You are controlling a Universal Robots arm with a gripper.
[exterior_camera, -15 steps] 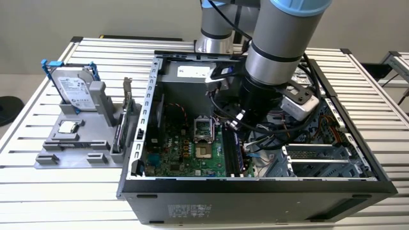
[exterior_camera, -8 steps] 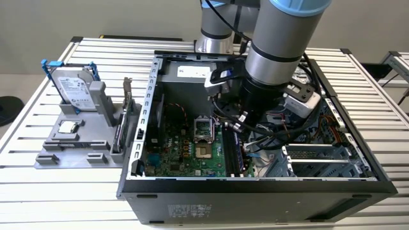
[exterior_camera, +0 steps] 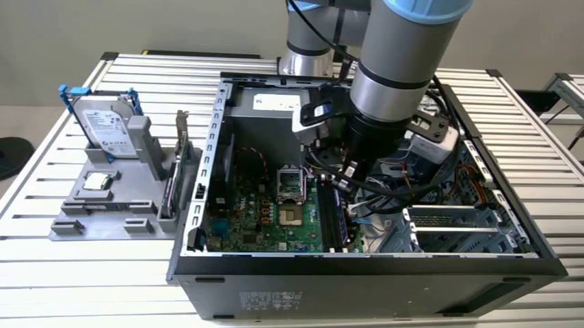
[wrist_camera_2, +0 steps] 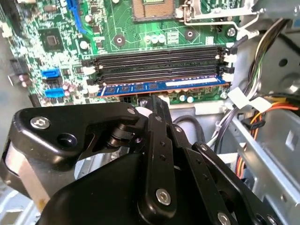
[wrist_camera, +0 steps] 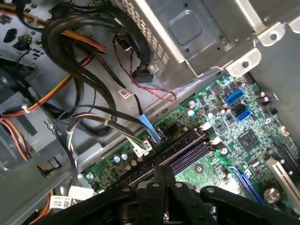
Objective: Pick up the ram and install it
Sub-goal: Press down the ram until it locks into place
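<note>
long blue ram stick with pale label is sitting in the slot nearest the black claw; claw's grip state is staying unreadable, can't tell.

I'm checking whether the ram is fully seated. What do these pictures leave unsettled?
- Ram seating: in the second wrist view it lies along the slot nearest the gripper, which covers part of its near edge; whether the end latches have closed is too small to tell.
- Memory slots in the exterior view: partly hidden behind the arm and cables.
- Gripper hold: its fingertips are hidden by its own body in both wrist views.
</note>
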